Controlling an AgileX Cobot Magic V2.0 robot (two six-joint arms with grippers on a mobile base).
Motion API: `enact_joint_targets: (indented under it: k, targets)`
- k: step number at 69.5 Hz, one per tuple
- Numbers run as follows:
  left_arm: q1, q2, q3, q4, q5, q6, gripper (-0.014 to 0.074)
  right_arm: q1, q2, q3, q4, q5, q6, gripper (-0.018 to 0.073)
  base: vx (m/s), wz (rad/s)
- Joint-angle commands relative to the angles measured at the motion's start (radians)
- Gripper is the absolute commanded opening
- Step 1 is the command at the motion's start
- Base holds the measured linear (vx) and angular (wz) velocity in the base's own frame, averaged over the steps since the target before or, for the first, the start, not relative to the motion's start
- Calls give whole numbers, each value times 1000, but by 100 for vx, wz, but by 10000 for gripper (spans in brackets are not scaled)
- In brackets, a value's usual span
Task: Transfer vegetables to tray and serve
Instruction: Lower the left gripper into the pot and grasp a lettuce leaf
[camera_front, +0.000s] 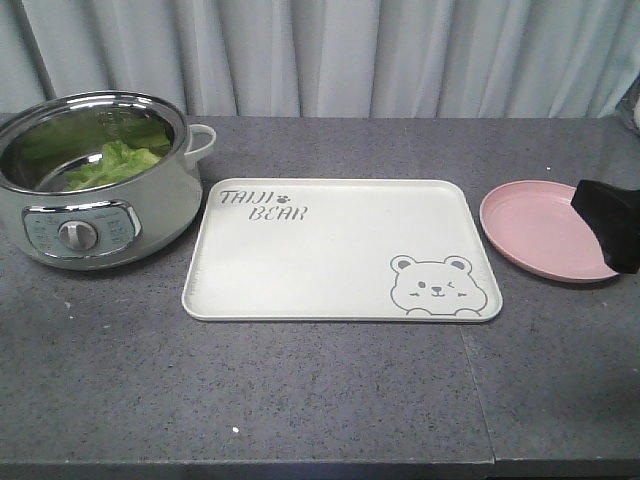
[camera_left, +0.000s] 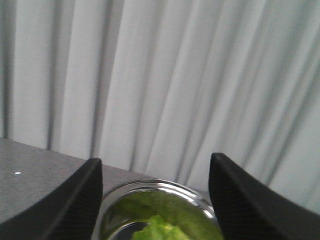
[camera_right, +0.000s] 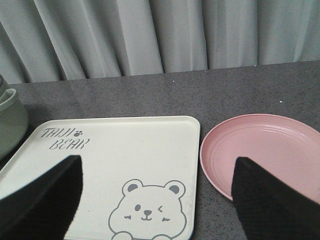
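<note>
Grey tabletop (camera_front: 320, 400), laid out for serving: the cream bear tray (camera_front: 330, 270) lies bare at centre, placed, I judge, where either of my arms can reach it. At left stands the steel electric pot (camera_front: 100, 225). At right rests the pink plate (camera_front: 535, 235). The vegetables (camera_front: 112, 165), crinkly green lettuce, sit heaped inside the pot, not yet moved to the tray. My left gripper (camera_left: 155, 167) hangs by the pot, jaws spread with nothing in them. The lettuce shows low in the gap between them, beyond and below the tips, touching neither. My right gripper (camera_right: 157, 162) hovers at the right by the plate, jaws likewise spread and holding nothing, well apart from the lettuce and probably kept back for the serving step
</note>
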Motion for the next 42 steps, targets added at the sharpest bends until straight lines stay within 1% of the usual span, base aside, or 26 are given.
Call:
enact_joint_targets:
  k: [1,2,3,4,5,6,9,12,14,17,32,42]
  targets:
    - [0,76,-159,-138,95,232,450,-3,-2,-34,8,-64,-11,580,0,0]
    - [0,96,-188,-188,112,296,450,-3,-2,-34,8,-64,-11,580,0,0]
    - [0,110,-208,-222,128,340,450,-3,-2,-34,8,-64,-11,580,0,0]
    - [0,131,-236,-274,153,407,450,-3,-2,-34,8,-64,-11,580,0,0]
    - [0,144,-254,-309,169,452,450,-3,-2,-34,8,-64,-11,580,0,0]
    - [0,158,-282,-358,189,517,450,-3,-2,-34,8,-64,-11,580,0,0]
    - [0,213,-342,-460,231,645,450,-3,-2,-34,8,-64,-11,580,0,0]
    - [0,263,-414,-540,282,733,450,-3,-2,-34,8,-64,-11,580,0,0]
    - [0,293,-451,-570,309,754,450,-3,-2,-34,8,-64,-11,580,0,0]
    - [0,344,-516,-588,353,765,450,-3,-2,-34,8,-63,-11,580,0,0]
    - [0,610,-813,-589,576,760,452,-3,-2,-34,7,-32,-13,580,0,0]
    - [0,760,-906,-588,666,766,452,-3,3,-27,7,-13,-13,580,0,0]
